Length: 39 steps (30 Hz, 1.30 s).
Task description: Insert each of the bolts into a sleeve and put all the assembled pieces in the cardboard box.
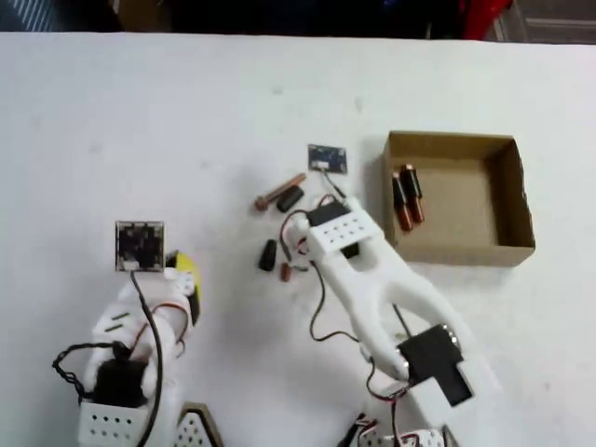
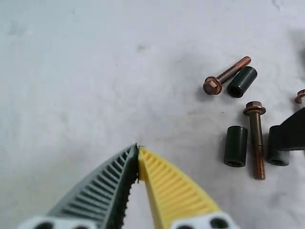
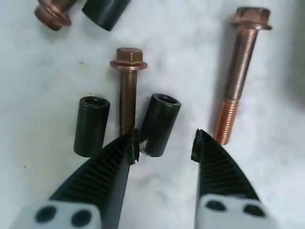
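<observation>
My right gripper [image 3: 164, 143] is open low over the table, and a black sleeve [image 3: 159, 124] lies between its fingertips, close to the left one. Beside that sleeve lie a copper bolt [image 3: 127, 90] and a second sleeve [image 3: 91, 125]. A longer bolt [image 3: 240, 71] lies on the other side. Farther off, a bolt [image 2: 226, 76] and a sleeve [image 2: 242, 82] rest together. My left gripper [image 2: 138, 148] is shut and holds nothing, over bare table well away from the parts. The cardboard box [image 1: 507, 200] holds assembled pieces [image 1: 406, 196].
The white table [image 1: 186, 112] stretches wide behind and to the left of the parts. The right arm's white wrist [image 1: 340, 233] stands between the loose parts and the box. The left arm [image 1: 130, 354] sits at the near left.
</observation>
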{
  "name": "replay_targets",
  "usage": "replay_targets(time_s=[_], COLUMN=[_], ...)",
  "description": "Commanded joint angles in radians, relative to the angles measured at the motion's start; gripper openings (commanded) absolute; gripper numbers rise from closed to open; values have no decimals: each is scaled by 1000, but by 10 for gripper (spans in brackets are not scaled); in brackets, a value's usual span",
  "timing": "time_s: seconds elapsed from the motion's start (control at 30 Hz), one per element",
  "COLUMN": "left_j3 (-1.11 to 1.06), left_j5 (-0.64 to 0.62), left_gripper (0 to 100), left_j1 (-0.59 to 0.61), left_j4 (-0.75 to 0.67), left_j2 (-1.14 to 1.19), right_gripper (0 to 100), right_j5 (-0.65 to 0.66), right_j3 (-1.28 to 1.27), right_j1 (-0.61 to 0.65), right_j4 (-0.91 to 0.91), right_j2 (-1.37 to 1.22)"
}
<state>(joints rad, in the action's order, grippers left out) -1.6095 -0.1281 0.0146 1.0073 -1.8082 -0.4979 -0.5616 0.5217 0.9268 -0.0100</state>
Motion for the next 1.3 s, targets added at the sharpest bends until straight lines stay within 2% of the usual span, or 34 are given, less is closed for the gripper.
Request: replay_targets(time_s=[0.0,0.3,0.73,1.1,1.27], left_j3=[5,5,5,5,3], left_j5=[3,3,3,5,8], left_gripper=[23,23,23,23,23], left_j1=[5,5,5,5,5], left_j4=[-35,-34,-31,-31,-31], left_j2=[-13,-13,-13,-13,-13], right_gripper=[152,152,152,152,152], right_j5=[-9,28,552,566,532], right_j3=[6,3,8,147,175], right_j1=[2,-28,-117,-119,-119], right_j4=[-35,-54,99,202,182], right_j2=[-31,-68,-68,-70,-77])
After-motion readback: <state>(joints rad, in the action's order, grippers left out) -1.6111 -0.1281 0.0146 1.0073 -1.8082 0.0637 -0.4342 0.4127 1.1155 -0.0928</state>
